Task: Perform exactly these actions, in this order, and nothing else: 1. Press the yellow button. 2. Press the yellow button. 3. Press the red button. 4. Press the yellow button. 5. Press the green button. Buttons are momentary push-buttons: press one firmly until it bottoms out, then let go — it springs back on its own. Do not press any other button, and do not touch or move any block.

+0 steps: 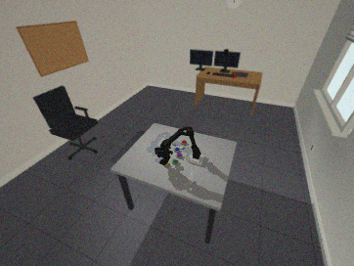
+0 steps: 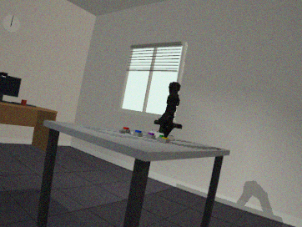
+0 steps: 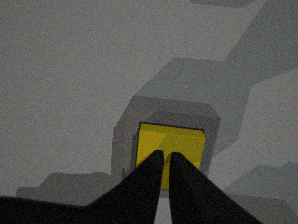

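My gripper (image 3: 166, 159) (image 2: 166, 135) is shut and empty, its fingertips pointing down over the yellow button (image 3: 172, 140) (image 2: 165, 138) (image 1: 167, 164). The fingertips overlap the middle of the yellow cap in the wrist view; I cannot tell whether they touch it. The yellow button has a square cap on a grey base. The green button (image 1: 175, 160) (image 2: 161, 136) is beside it, close to the gripper. The red button (image 1: 184, 142) (image 2: 126, 128) is at the other end of the buttons.
A blue button (image 1: 177, 149) (image 2: 138, 132) and a purple button (image 1: 179, 155) (image 2: 151, 134) lie between the red and green ones. All stand on the light grey table (image 1: 137, 156) (image 2: 96, 136). The arm's shadow falls across the table. No block can be made out clearly.
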{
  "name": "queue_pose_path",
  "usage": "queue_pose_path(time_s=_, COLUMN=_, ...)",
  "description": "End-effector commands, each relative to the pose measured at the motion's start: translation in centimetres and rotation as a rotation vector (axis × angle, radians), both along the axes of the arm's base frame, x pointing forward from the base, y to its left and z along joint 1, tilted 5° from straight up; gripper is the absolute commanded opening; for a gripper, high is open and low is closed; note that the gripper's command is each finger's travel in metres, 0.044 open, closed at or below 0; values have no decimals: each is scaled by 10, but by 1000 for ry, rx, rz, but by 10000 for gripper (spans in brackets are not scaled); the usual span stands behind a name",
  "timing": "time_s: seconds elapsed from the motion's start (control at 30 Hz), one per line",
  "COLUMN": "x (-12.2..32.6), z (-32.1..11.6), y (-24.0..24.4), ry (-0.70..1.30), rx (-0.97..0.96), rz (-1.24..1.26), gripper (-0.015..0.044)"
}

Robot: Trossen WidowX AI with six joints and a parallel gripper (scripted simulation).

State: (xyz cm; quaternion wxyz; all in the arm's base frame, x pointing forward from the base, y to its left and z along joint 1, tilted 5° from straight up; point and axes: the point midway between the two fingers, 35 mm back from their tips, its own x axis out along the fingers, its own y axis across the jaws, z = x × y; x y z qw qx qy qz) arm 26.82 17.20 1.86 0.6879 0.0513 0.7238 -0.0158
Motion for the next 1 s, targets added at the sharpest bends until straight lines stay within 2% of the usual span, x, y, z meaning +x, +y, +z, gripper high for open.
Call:
queue_pose_path(time_s=0.0, x=-2, z=-2, y=-1, ry=6, rx=-2, rz=-5, gripper=20)
queue_pose_path(time_s=0.57, x=-2, z=-2, y=-1, ry=6, rx=-2, rz=-5, gripper=20)
queue_pose_path(time_s=0.7, x=0, z=27, y=-2, ry=6, rx=-2, rz=-5, gripper=20)
queue_pose_path(time_s=0.97, x=0, z=29, y=-2, ry=6, rx=-2, rz=-5, gripper=20)
